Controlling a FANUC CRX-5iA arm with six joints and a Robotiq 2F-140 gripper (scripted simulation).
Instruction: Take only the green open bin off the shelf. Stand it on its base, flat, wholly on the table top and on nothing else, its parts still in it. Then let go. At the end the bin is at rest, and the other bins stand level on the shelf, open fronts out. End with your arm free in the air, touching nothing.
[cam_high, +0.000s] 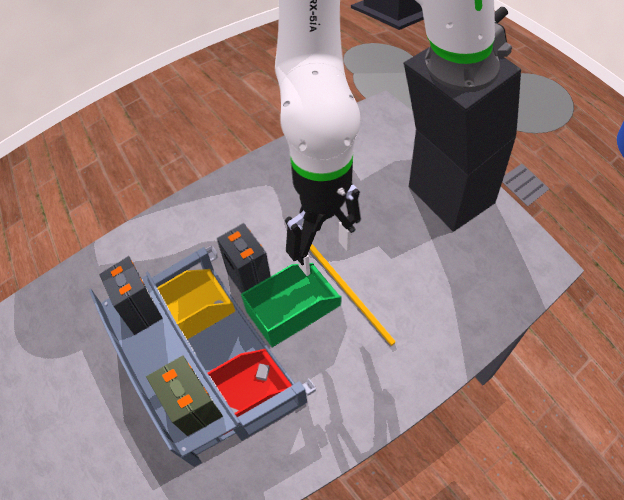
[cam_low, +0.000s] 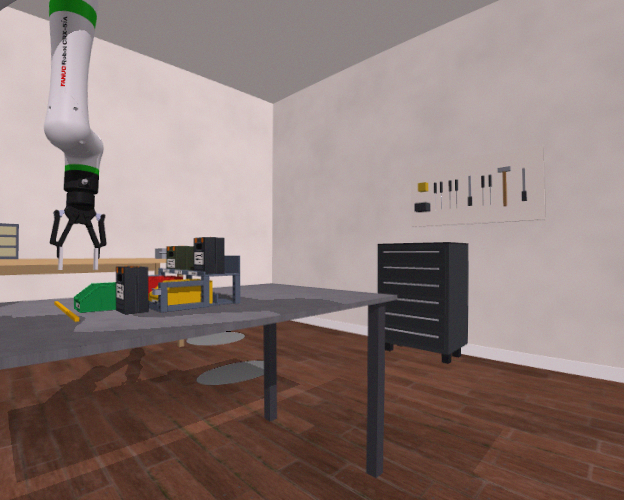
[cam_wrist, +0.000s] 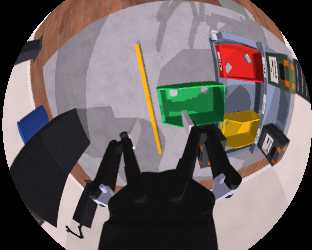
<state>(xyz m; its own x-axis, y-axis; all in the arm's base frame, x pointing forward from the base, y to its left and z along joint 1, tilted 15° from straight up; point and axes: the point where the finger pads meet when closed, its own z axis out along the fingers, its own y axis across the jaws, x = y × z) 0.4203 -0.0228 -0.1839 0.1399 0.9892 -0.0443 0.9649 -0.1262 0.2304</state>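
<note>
Green open bin (cam_high: 291, 308) (cam_low: 98, 297) (cam_wrist: 200, 106) is out, apparently flat on the desk (cam_high: 416, 296) (cam_low: 312, 296) (cam_wrist: 110, 60), between the shelf (cam_high: 299, 396) (cam_low: 236, 287) (cam_wrist: 262, 95) and the desk's right-hand corner from the top; jaws (cam_high: 325, 252) (cam_low: 78, 260) moderately wide above, holding nothing; pale parts (cam_wrist: 204, 90) inside; placement looks done, shelf contact unclear.

The white FANUC arm (cam_low: 72, 78) reaches down from the upper left, its jaws (cam_low: 78, 266) parted and holding nothing above the worktop (cam_low: 291, 297). Below stands a green bin (cam_low: 98, 297), partly behind a black case (cam_low: 132, 290), with a yellow strip (cam_low: 66, 310) lying near it. A yellow bin (cam_low: 183, 295) and a red bin (cam_low: 161, 280) sit in the lower level of a blue-grey shelf (cam_low: 236, 289); an olive case (cam_low: 179, 257) and another black case (cam_low: 209, 255) stand on top. A dark drawer cabinet (cam_low: 411, 291) stands beneath wall-mounted tools (cam_low: 504, 187).
</note>
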